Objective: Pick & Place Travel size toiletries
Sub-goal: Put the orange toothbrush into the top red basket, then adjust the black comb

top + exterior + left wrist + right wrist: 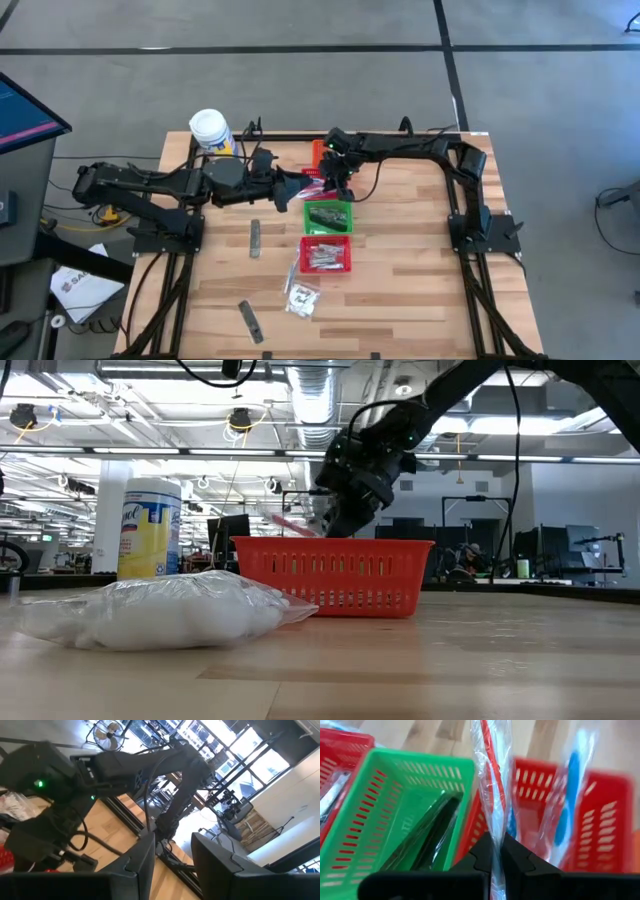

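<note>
Toothbrush (pixel 492 775), red and white in a clear wrapper, sits pinched between the closed fingers of my right gripper (pixel 495 851), its length rising straight out from the fingertips. I see that gripper (pixel 338 172) held above the baskets near the far edge of the table (pixel 420 270), over a red basket (pixel 318 152) and just beyond the green basket (pixel 328 216), which holds dark flat strips (pixel 427 837). A second wrapped toothbrush (pixel 570 795), blue, lies in the basket beneath. My left gripper (pixel 172 852) hangs just beside the right one, fingers parted around nothing. Closer to the near edge I see the red basket (pixel 326 254) with silvery tubes, a clear sachet (pixel 301 297), and two dark strips (pixel 255 238) on bare wood.
</note>
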Available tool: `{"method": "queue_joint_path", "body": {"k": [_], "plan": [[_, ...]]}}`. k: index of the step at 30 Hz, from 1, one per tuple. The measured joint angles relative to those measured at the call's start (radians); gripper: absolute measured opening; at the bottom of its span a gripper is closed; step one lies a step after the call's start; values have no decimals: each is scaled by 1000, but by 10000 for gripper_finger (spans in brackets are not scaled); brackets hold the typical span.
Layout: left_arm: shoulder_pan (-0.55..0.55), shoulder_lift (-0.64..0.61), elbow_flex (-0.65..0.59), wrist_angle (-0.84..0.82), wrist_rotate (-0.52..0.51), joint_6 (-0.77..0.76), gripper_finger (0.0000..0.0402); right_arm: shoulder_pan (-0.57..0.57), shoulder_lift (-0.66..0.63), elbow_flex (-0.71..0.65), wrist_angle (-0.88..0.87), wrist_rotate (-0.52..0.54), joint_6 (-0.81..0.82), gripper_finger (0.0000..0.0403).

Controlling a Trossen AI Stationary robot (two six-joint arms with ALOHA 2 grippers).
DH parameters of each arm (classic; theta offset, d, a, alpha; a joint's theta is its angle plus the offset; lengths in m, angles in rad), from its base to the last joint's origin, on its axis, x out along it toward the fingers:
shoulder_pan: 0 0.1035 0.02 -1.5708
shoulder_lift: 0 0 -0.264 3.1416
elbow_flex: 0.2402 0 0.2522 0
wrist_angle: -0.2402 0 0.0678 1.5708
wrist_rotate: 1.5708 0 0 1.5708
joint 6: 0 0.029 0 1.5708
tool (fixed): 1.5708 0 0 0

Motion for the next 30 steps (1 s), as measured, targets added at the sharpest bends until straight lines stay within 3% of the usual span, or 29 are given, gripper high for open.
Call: {"method": "queue_joint_path", "body": {"k": [5, 19, 25, 30], "plan": [[0, 0, 0, 7, 0, 0, 121, -9, 1, -70, 73, 41, 64, 12], [0, 0, 0, 7, 0, 0, 121, 5, 1, -74, 102, 162, 132, 55], [-8, 0, 0, 7, -1, 0, 121, 18, -7, -74, 100, 160, 149, 96], [-17, 0, 0, 6, -1, 0, 121, 27, -8, -36, 66, 160, 193, 153]]}}
